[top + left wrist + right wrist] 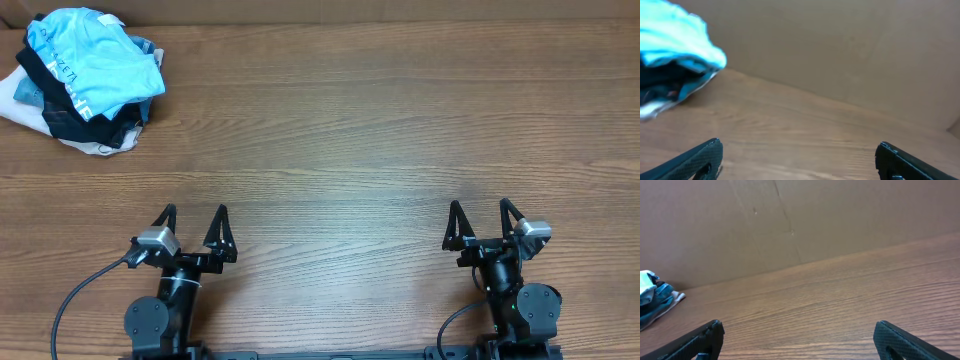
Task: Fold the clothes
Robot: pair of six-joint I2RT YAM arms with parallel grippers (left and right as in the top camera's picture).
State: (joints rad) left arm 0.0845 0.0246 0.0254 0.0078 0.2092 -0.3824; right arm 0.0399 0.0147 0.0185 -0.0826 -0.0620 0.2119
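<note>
left gripper: near table edge, left side; fingers spread wide, nothing between them, tips pointing toward the far side
right gripper: near edge, right side, well apart from the left one; fingers spread wide, holding nothing
cable: black loop beside the left arm base, at the near edge
table: wood grain; bare surface ahead of both grippers and across the whole middle and right, no obstacle in that stretch
clothes: sky-blue shirt, crumpled, on top of a pile at the far left corner; white lettering visible; well apart from both grippers, closer to the left one
black garment: under the shirt, sticking out on the pile's left and near sides
white fabric: bottom of the pile, reaches the left frame edge
pile edge: right side ends just beside bare wood; open room to its right
cardboard wall: plain brown, upright along the table's far edge; the pile sits near it
</note>
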